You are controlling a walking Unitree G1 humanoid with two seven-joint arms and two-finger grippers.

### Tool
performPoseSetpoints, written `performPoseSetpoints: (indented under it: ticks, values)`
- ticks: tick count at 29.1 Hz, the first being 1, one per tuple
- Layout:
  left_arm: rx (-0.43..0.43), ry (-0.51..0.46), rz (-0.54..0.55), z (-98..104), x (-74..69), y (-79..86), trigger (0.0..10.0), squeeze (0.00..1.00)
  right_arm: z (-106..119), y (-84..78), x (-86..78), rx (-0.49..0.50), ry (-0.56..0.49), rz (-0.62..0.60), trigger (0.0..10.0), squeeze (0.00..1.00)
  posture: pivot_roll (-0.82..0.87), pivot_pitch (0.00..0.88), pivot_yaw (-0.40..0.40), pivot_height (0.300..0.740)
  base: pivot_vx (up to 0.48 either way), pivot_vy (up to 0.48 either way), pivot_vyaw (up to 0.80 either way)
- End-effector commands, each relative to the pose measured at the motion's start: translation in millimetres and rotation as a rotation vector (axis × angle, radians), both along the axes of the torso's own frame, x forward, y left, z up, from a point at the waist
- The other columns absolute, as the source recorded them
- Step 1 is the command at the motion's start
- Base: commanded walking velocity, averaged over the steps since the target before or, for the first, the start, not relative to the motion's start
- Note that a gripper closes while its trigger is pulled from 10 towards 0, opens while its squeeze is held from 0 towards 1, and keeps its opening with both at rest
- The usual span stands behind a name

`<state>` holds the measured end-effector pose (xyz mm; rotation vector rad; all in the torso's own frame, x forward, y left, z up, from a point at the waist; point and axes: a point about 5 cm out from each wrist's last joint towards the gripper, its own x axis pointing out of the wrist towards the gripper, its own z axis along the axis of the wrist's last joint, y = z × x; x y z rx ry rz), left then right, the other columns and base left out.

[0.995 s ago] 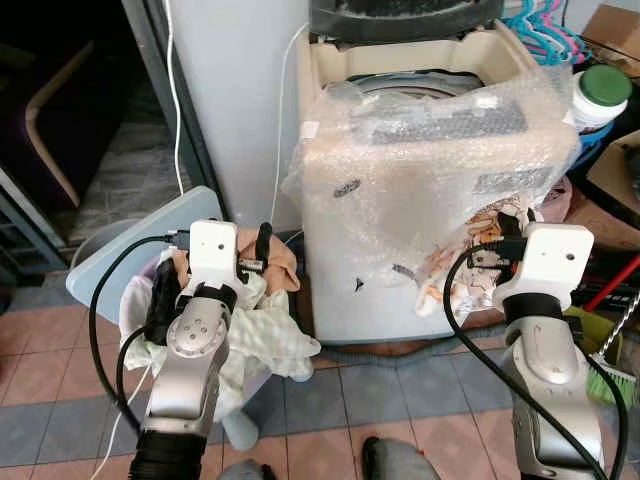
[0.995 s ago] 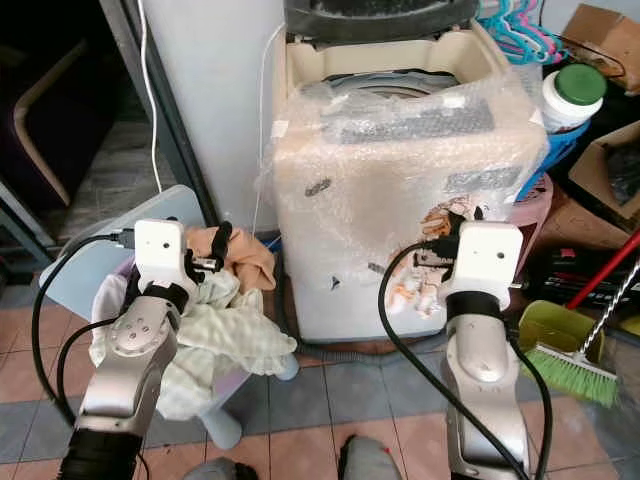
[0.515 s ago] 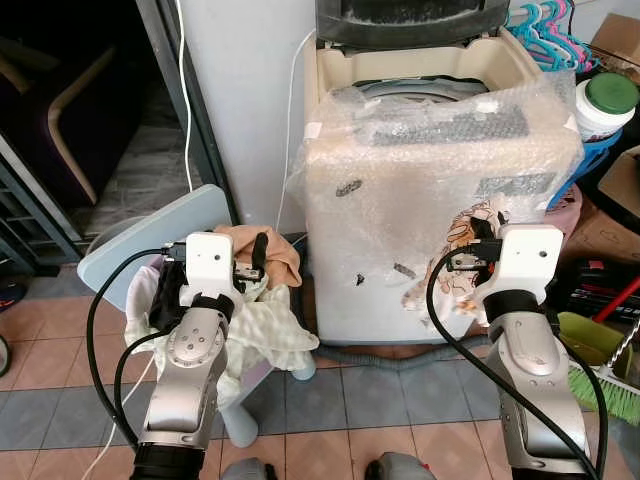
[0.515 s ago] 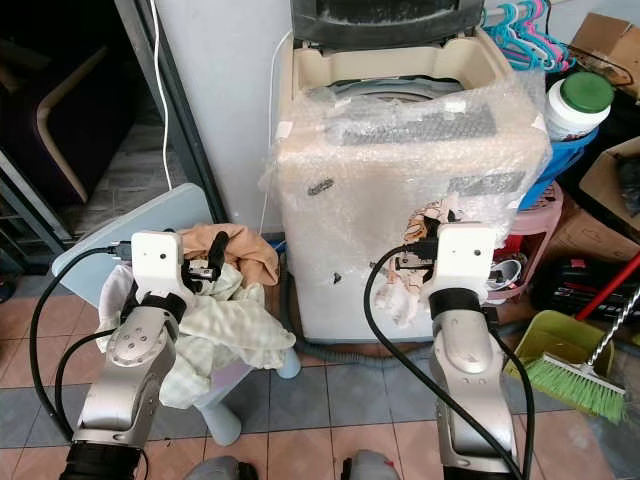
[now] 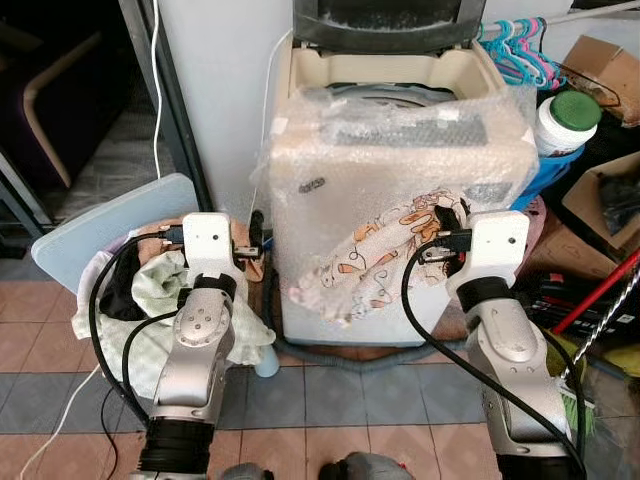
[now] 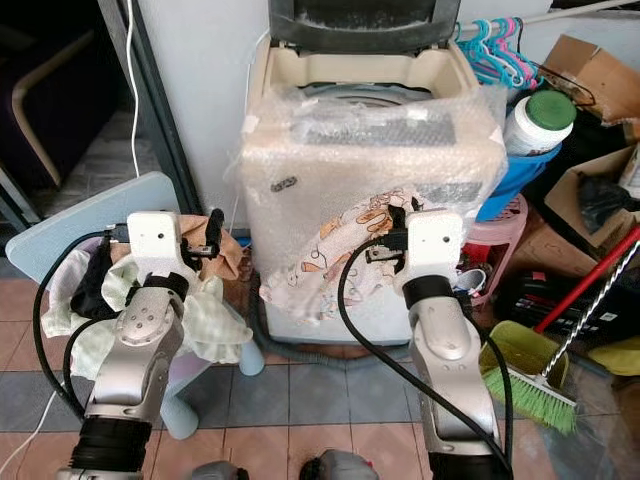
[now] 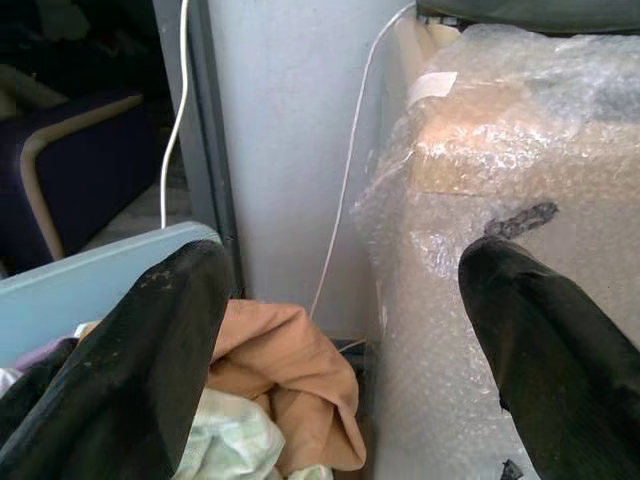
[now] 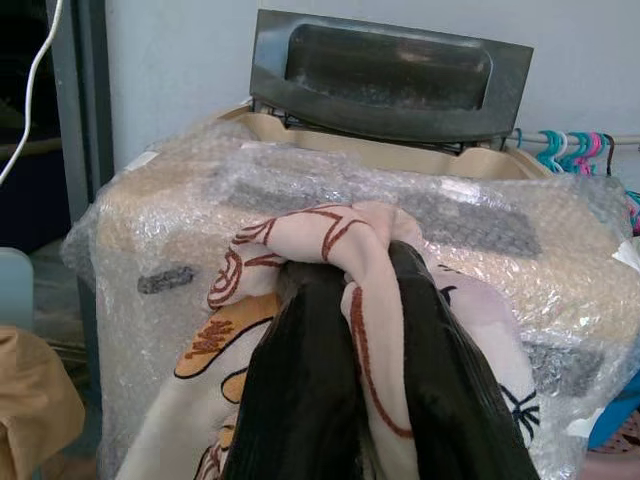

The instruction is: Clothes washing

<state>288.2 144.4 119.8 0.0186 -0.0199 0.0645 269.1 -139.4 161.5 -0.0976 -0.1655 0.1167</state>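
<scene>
— Right wrist view: what are the black fingers doing?
— Clenching a cream cartoon-print cloth; right gripper is holding it against the front of the beige bubble-wrapped top-loading washing machine, below its open rim.
— Left gripper?
— Fingers spread, holding nothing, hovering over the pale plastic chair.
— Risks?
— Trailing fabric is likely snagging on wrap, or slipping.
</scene>
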Motion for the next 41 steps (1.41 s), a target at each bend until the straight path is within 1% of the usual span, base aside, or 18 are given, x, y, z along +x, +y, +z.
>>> performPoseSetpoints:
  ticks: [1,3,5,7,8,12,16,20,23,30,33,37,38,39,40,41]
  values:
    - [0.011,-0.011,-0.003,4,-2.9,-1.1,10.0,0.00,7,-4.9,-0.1,0.001,-0.022,-0.014,10.0,0.00,-0.02,0.021,0.004,0.740,0.000,0.000,0.00]
    - [-0.015,0.033,-0.009,-10,-14.4,1.6,10.0,0.00,3,-9.3,-6.4,-0.003,-0.012,-0.029,10.0,0.00,-0.04,0.031,0.011,0.740,0.000,0.000,0.00]
    - [-0.008,0.042,-0.014,-12,-17.8,2.3,10.0,0.00,2,-9.6,-8.9,-0.002,-0.007,-0.031,10.0,0.00,-0.04,0.035,0.016,0.740,0.000,0.000,0.00]
    - [0.000,0.056,-0.032,-14,-27.6,4.5,10.0,0.00,1,-12.6,-17.1,0.008,0.004,-0.055,10.0,0.00,-0.05,0.029,0.017,0.740,0.000,0.000,0.00]
    - [0.000,0.056,-0.032,-14,-27.6,4.5,10.0,0.00,1,-12.6,-17.1,0.008,0.004,-0.055,10.0,0.00,-0.05,0.029,0.017,0.740,0.000,0.000,0.00]
    - [0.011,0.093,-0.073,-21,-37.1,6.8,10.0,0.00,-5,-15.5,-25.0,0.001,0.023,-0.057,10.0,0.00,-0.05,0.032,0.030,0.740,0.000,0.000,0.00]
    - [0.011,0.100,-0.060,-20,-39.3,12.5,10.0,0.00,-7,-19.4,-28.9,-0.004,0.030,-0.070,10.0,0.00,-0.04,0.029,0.038,0.740,0.255,0.000,0.00]
    - [0.006,0.105,-0.072,-19,-39.1,10.1,10.0,0.00,-7,-17.6,-28.9,-0.009,0.035,-0.061,10.0,0.00,-0.04,0.033,0.038,0.740,0.271,0.000,0.00]
    - [0.002,0.101,-0.079,-17,-38.0,9.0,10.0,0.00,-6,-16.5,-25.8,-0.011,0.027,-0.057,10.0,0.00,-0.04,0.036,0.041,0.740,0.301,0.000,0.00]
    - [-0.007,0.104,-0.081,-17,-38.3,9.2,10.0,0.00,-5,-16.1,-23.6,-0.010,0.021,-0.057,10.0,0.00,-0.03,0.034,0.043,0.740,0.461,0.000,0.00]
    - [-0.006,0.109,-0.084,-17,-38.2,10.2,10.0,0.00,-9,-16.1,-25.7,-0.012,0.029,-0.056,10.0,0.00,-0.04,0.033,0.043,0.740,0.465,0.000,0.00]
    - [0.004,0.140,-0.099,-23,-44.9,13.4,10.0,0.00,-20,-22.1,-31.2,-0.055,0.057,-0.070,10.0,0.00,-0.05,0.033,0.049,0.740,0.464,0.000,0.00]
    - [0.016,0.157,-0.111,-26,-49.8,15.3,10.0,0.00,-24,-26.5,-33.0,-0.061,0.070,-0.086,10.0,0.00,-0.05,0.033,0.051,0.740,0.431,0.000,0.00]
    - [0.016,0.157,-0.111,-26,-49.8,15.3,10.0,0.00,-24,-26.5,-33.0,-0.061,0.070,-0.086,10.0,0.00,-0.05,0.033,0.051,0.740,0.431,0.000,0.00]
    - [0.031,0.177,-0.125,-31,-55.5,17.8,10.0,0.00,-27,-31.6,-35.3,-0.064,0.083,-0.104,10.0,0.00,-0.05,0.033,0.052,0.740,0.428,0.000,0.00]
    - [0.035,0.183,-0.128,-32,-56.8,19.0,10.0,0.00,-28,-33.2,-36.0,-0.062,0.087,-0.111,10.0,0.00,-0.05,0.032,0.053,0.740,0.428,0.000,0.00]
